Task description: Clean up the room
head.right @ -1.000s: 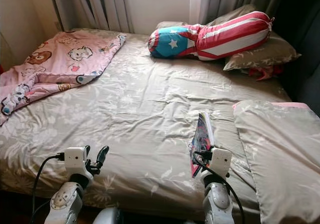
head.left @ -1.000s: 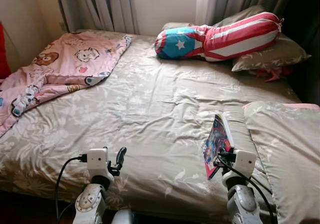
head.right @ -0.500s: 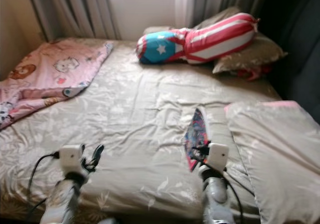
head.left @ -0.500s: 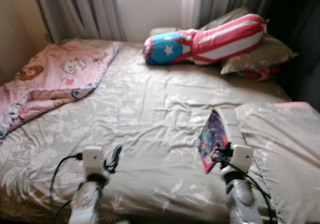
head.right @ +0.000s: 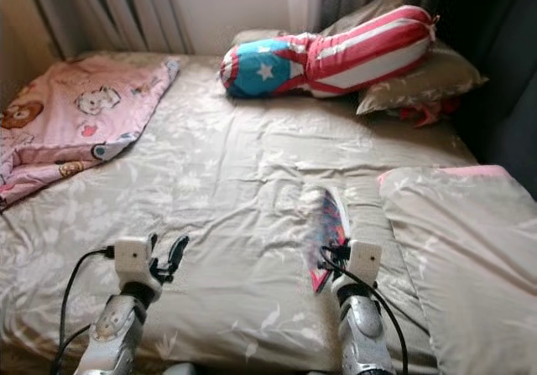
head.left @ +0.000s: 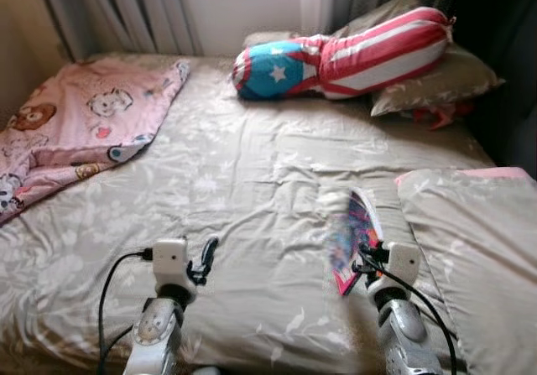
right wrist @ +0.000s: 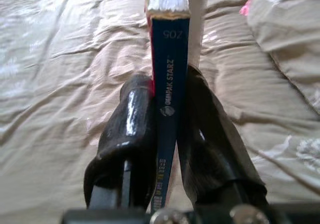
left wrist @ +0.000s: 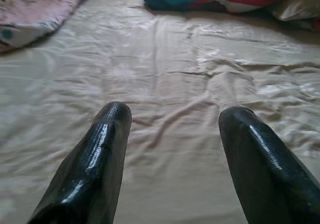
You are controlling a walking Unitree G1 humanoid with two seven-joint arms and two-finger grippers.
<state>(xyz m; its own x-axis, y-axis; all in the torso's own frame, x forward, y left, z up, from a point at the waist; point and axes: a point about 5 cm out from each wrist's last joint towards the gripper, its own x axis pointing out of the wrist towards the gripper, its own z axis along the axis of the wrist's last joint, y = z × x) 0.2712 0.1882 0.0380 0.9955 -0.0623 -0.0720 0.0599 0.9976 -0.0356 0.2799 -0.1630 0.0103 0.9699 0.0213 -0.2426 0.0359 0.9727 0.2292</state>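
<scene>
Right wrist view shows the right tool (right wrist: 167, 129) clamped on a book (right wrist: 169, 83), one black finger (right wrist: 131, 129) pressed to each cover, with the dark blue spine facing the camera and the white page block at the far end. The book's long axis runs along the fingers, away from the wrist and out over the bed (head.left: 243, 182). From the left eye view the book (head.left: 354, 236) stands on edge above the near right part of the bed, its colourful cover turned to the left, its far end tilted upward and its outline blurred. Just right of it lies a beige pillow (head.left: 478, 241) with a pink edge showing at its far side. The left tool (head.left: 204, 262) hangs low over the near left part of the bed, and its wrist view shows the two fingers (left wrist: 95, 164) set wide apart with nothing between them, above wrinkled beige sheet. A pink blanket (head.left: 75, 132) printed with cartoon animals is bunched at the far left of the bed. At the far end a red, white and blue bolster (head.left: 344, 52) with a white star lies across the bed, resting partly on a grey pillow (head.left: 436, 77), with curtains (head.left: 126, 10) behind.
</scene>
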